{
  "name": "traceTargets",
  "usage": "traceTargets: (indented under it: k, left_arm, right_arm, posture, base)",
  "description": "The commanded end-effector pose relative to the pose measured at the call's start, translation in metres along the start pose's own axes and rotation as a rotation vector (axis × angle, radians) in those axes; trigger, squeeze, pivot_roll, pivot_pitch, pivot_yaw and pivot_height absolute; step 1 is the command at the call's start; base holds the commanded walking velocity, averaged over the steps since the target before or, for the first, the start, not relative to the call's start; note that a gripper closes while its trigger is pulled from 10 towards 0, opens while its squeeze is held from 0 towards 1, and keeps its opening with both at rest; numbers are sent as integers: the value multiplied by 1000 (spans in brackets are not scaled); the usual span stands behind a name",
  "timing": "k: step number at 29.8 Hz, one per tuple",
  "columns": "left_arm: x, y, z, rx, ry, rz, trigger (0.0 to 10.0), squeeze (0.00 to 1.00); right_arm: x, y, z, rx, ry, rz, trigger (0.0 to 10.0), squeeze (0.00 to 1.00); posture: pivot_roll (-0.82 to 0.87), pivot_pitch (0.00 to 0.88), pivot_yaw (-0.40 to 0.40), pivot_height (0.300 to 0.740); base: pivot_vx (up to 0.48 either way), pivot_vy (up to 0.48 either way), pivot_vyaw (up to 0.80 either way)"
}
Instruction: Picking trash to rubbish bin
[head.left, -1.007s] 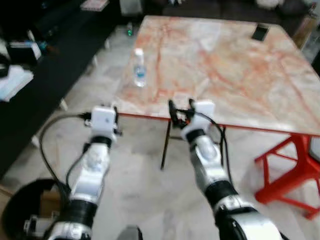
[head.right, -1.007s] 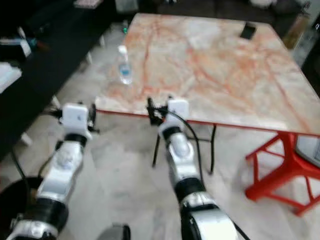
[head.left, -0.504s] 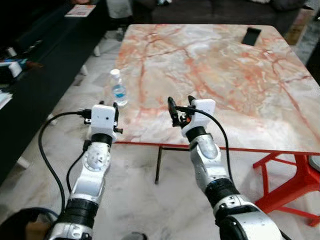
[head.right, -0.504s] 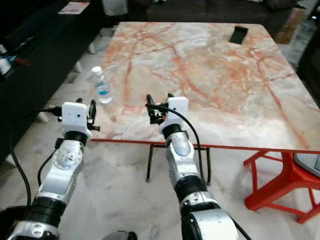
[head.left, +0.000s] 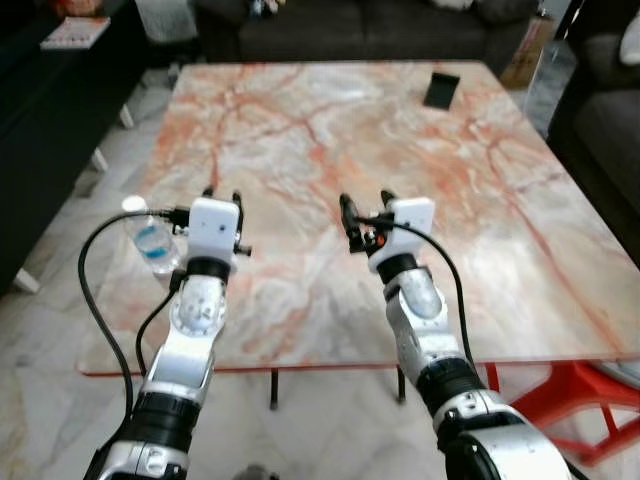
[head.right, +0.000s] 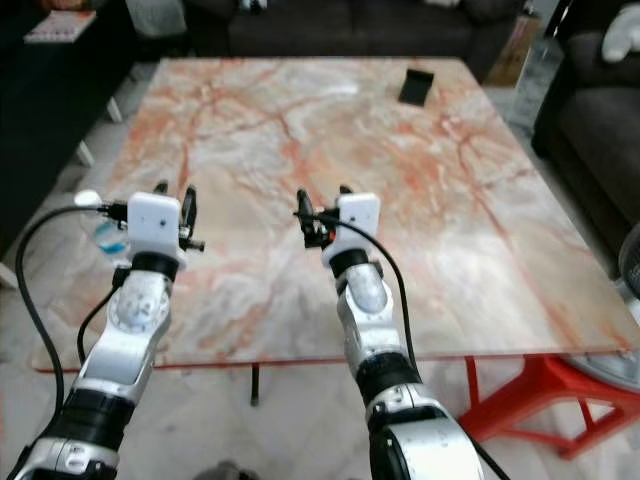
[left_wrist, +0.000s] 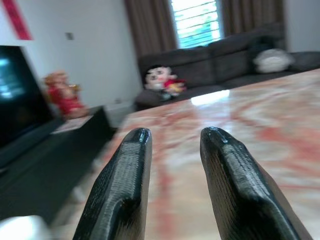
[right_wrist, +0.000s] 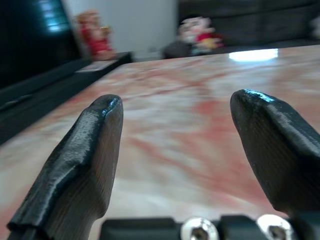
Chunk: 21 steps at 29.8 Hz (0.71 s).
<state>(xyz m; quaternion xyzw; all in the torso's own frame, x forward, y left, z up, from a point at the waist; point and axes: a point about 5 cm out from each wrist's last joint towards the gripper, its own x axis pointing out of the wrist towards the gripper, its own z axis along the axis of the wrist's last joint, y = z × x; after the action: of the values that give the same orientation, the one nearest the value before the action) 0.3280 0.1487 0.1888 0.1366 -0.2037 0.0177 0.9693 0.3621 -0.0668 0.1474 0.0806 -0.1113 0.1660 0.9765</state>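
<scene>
Left eye view showed the water bottle (head.left: 150, 238) upright at the table's (head.left: 480, 200) left edge beside the open, empty left tool (head.left: 222, 194), seemingly light, crushable, slippery, best grasped mid-body, while the right tool (head.left: 364, 203) hovered open.

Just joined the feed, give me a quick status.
Both hands open and empty: left hand, right hand, over marble table. Water bottle beside left hand, ungrasped. Nothing between them.

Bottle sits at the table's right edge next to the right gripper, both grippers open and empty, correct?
Wrong side. The left eye view shows the water bottle at the marble table's left edge, beside the left gripper. The right gripper and the left are both open and empty, as stated.
</scene>
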Motion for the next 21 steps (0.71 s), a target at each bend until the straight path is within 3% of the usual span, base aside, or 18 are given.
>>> traceTargets:
  k: [1,9,10,11,17,21]
  left_arm:
    - [1,-1,5,18,-27,-4,10000,0]
    - [9,2,25,24,-93,4,10000,0]
    - [11,3,30,29,-106,9,10000,863]
    - [12,3,32,22,-113,9,10000,1000]
    - [19,10,39,36,-125,29,10000,1000]
    - [22,21,32,33,-83,48,10000,1000]
  right_arm:
    - [1,2,1,8,-1,8,10000,0]
    - [1,1,1,9,-1,6,10000,0]
    - [1,1,1,10,0,6,10000,0]
    - [1,1,1,9,1,7,10000,0]
    - [1,2,0,11,4,10,10000,0]
    - [1,2,0,13,6,10,10000,0]
  posture:
    - [137,136,0,740]
    - [141,135,-4,740]
    - [141,135,-4,740]
    - [140,134,-5,740]
    - [141,133,-4,740]
    - [140,130,-2,740]
  base:
    - [0,0,0]
    - [0,0,0]
    - [0,0,0]
    - [0,0,0]
    - [0,0,0]
    - [0,0,0]
